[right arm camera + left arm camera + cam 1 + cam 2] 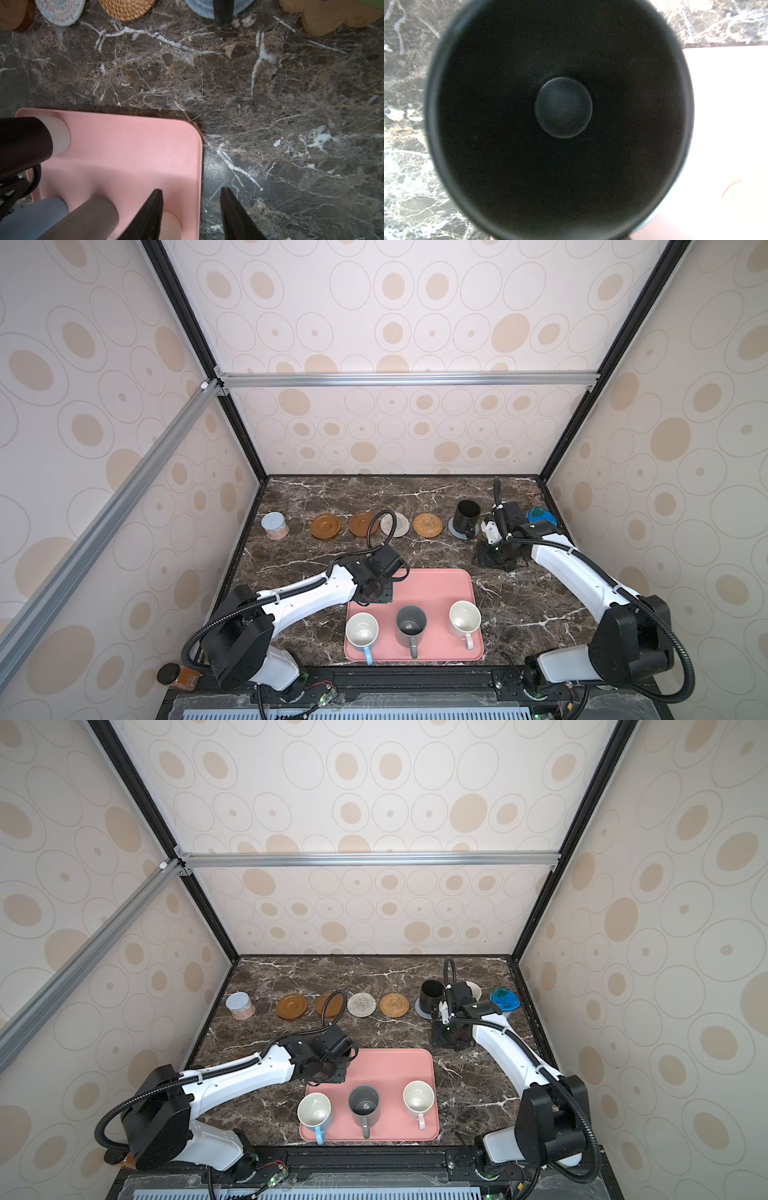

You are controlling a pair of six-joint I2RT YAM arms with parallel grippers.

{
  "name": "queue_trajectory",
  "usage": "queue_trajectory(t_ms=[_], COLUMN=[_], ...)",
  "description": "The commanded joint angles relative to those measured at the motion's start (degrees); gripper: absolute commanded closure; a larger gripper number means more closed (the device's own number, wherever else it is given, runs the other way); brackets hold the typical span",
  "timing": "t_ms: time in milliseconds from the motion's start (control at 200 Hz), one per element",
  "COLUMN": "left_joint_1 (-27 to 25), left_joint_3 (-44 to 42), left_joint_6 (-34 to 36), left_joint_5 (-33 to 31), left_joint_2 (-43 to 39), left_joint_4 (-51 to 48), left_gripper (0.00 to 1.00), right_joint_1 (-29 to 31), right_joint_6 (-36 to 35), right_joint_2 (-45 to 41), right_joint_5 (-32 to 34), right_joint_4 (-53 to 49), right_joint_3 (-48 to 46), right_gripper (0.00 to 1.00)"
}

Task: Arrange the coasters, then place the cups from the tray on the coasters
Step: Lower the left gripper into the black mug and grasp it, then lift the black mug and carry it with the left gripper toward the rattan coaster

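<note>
The tabletop point(374, 497) is dark brown marble with white veins. Three walls papered cream with tan ovals close it in, framed by silver bars point(407, 379) and black posts.

The right pincer point(190, 189) hangs over bare marble, jaws apart with nothing between them, just off the far right corner of the pink tray point(436, 585). Beyond it runs the row of coasters. The grey-blue woven coaster point(455, 533) carries a black cup point(467, 513), and the paw-shaped coaster point(332, 16) lies to the pincer's right. Off to its left are the tan rattan coaster point(428, 525), the cream woven coaster point(397, 526) and two brown wooden discs point(325, 526) point(360, 524) — all four bare. A blue-lidded container point(541, 516) stands beyond and to the right.

The left pincer point(374, 592) sits over the tray's far left corner, directly above a second black cup point(562, 108). The wrist camera looks straight down into this cup — I cannot tell whether the jaws have hold of it. Nearer than this pincer, three cups line the tray's near edge: white with blue handle point(362, 630), grey point(411, 622), white with pink handle point(464, 616). A lidded jar point(275, 526) stands far off to its left.
</note>
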Motion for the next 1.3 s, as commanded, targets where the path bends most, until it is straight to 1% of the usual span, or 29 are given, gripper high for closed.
queue_trajectory(t_ms=[0,135,505,1025,1106,1296], left_joint_1=[0.5,0.5,0.4,0.4,-0.2,-1.3], left_joint_3=[-0.3,-0.6,-2.0,-1.6,-1.1,0.7], left_joint_6=[1.3,1.8,1.5,1.6,1.8,2.1], left_joint_5=[-1.6,-1.8,-2.3,-3.6,-4.3,-4.4], left_joint_2=[-0.1,0.1,-0.5,-4.7,-5.4,-5.2], left_joint_4=[1.0,2.1,4.4,4.8,5.4,5.6], left_gripper=[0.72,0.75,0.89,0.93,0.94,0.94], right_joint_1=[0.3,0.3,0.3,0.3,0.3,0.3], right_joint_6=[0.6,0.8,1.3,1.9,1.9,2.1], right_joint_2=[-0.4,-0.6,-1.3,-2.2,-2.4,-3.0], right_joint_5=[0.4,0.6,1.1,1.4,1.4,1.7], right_joint_4=[-0.6,-0.8,-1.5,-1.9,-1.9,-2.1], right_joint_3=[-0.8,-0.8,-0.8,-0.8,-0.7,-0.8], right_gripper=[0.51,0.51,0.51,0.52,0.52,0.52])
